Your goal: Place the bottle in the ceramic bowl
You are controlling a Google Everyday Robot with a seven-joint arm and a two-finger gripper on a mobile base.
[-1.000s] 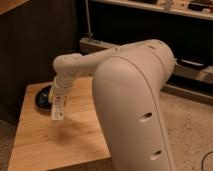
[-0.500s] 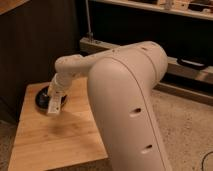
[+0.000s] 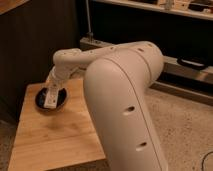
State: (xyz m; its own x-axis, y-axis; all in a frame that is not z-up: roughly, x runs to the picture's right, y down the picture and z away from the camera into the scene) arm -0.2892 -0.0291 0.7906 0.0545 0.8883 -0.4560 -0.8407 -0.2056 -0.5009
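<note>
Hiding part of the ceramic bowl [image 3: 59,101]: gripper [image 3: 53,84] with bottle [image 3: 50,98].

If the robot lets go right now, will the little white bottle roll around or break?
Probably neither. The bottle looks like light plastic, so it likely won't break. The hand holds it over the black ceramic bowl, whose low rim should stop most rolling. Being slim and round, it may tip and wobble a bit first.

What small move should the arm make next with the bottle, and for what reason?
Probably lower it a little, then release. The gripper holds the bottle directly over the ceramic bowl at the wooden table's far left corner, and the bottle's lower end appears not yet laid down inside.
</note>
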